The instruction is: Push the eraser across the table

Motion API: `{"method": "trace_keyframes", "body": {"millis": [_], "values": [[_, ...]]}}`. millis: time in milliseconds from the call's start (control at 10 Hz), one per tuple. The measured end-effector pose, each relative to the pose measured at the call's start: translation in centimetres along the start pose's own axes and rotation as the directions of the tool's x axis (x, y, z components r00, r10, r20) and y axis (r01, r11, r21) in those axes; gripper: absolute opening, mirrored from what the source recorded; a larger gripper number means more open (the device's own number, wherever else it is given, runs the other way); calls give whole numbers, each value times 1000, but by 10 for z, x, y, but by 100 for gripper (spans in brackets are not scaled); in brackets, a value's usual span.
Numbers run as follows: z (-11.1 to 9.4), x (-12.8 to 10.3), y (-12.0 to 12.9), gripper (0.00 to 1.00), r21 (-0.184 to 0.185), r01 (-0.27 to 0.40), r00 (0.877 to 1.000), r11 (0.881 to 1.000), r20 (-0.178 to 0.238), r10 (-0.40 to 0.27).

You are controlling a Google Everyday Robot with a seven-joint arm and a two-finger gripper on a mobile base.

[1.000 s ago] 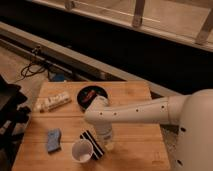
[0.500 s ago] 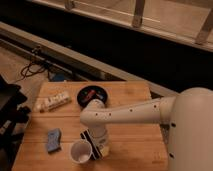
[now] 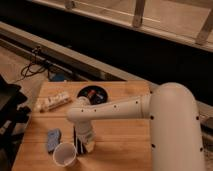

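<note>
I see my gripper (image 3: pixel 86 146) down on the striped black eraser (image 3: pixel 78 141); bamboo table (image 3: pixel 120 145); paper cup (image 3: pixel 64 154) touching, blue sponge (image 3: pixel 53 140) beside.

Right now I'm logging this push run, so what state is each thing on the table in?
gripper: low over the table's near part, right of the cup, at the eraser.
eraser: flat on the table, mostly hidden by the gripper.
white paper cup: upright, mouth open.
blue pad: flat, left of the cup.
black bowl: upright, items inside.
table: bearing all of these.
</note>
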Motion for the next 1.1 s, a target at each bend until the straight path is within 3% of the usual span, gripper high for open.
{"method": "trace_keyframes", "body": {"millis": [200, 500, 900, 1100], "values": [[-14, -1, -21, 1, 72, 47, 999, 996, -21, -45], [-29, 2, -41, 1, 131, 86, 995, 988, -60, -78], [-29, -2, -51, 1, 210, 121, 992, 970, -54, -112], [-31, -5, -56, 1, 244, 137, 990, 960, -71, -123]]}}
